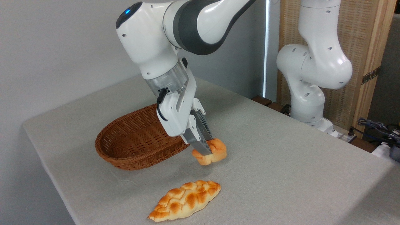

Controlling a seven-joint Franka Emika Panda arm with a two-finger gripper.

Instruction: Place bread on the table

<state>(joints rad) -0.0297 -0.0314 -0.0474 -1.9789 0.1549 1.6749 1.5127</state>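
Cloth of the grey-beige table (281, 162) bears a braided loaf (185, 200) nearest; behind it the gripper (207, 149), slanting down from the bent wrist, clamps the bun (212, 152) just right of the wicker basket (137, 140) (whether touching the cloth, unclear)

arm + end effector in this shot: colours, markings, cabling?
Glossy white arm with dark grey joint bands, a small blue light on a dark cap near the top, and a metallic grey ring at the wrist. White boxy end effector with ribbed grey fingers. A short black cable loops at its side.
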